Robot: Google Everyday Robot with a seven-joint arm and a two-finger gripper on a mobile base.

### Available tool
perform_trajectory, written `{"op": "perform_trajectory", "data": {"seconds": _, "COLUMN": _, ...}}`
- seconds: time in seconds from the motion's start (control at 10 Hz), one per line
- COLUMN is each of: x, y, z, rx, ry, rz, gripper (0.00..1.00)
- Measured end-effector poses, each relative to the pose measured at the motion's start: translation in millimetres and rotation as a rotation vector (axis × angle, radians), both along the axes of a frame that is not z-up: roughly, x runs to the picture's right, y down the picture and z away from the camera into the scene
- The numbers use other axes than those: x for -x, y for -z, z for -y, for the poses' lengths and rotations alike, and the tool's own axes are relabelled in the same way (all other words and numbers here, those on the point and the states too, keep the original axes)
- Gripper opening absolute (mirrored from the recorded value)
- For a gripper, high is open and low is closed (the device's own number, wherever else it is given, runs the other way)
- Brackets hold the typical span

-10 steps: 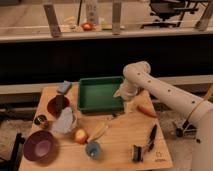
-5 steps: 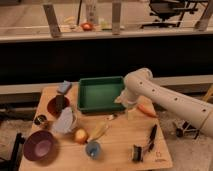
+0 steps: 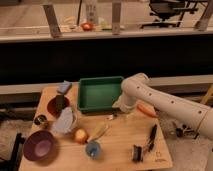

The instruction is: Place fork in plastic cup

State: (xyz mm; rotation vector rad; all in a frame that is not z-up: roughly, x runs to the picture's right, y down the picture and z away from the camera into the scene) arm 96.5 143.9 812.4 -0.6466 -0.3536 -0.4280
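Note:
My gripper (image 3: pixel 119 110) is at the end of the white arm (image 3: pixel 160 102) that reaches in from the right. It hangs low over the table, just off the front right corner of the green tray (image 3: pixel 100 106). The arm's wrist hides much of it. A small, slim, pale piece that looks like the fork (image 3: pixel 112 117) lies on the wood right under the gripper; I cannot tell whether they touch. A grey cloth-like thing (image 3: pixel 65 121) lies on the left part of the table, well left of the gripper. A small blue cup (image 3: pixel 92 148) stands near the front.
On the wooden table (image 3: pixel 115 150) are an orange carrot (image 3: pixel 146 110), black-handled utensils (image 3: pixel 151 137), a black brush (image 3: pixel 136 152), a yellow banana-like piece (image 3: pixel 99 131), an apple (image 3: pixel 80 135), a purple bowl (image 3: pixel 39 145), a red bowl (image 3: pixel 55 106), a blue sponge (image 3: pixel 64 87) and a small can (image 3: pixel 40 120).
The arm has swung from the tray's right edge down and toward the front, bringing the gripper lower over the wood in front of the tray's corner.

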Motion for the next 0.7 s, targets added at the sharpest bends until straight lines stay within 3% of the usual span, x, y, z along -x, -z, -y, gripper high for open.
{"op": "perform_trajectory", "data": {"seconds": 0.3, "x": 1.7, "y": -7.7, "z": -13.4, "rx": 0.037, "ry": -0.002, "rz": 0.002, "gripper": 0.8}}
{"op": "perform_trajectory", "data": {"seconds": 0.7, "x": 4.6, "y": -43.4, "z": -40.2, "rx": 0.096, "ry": -0.006, "rz": -0.02, "gripper": 0.8}}
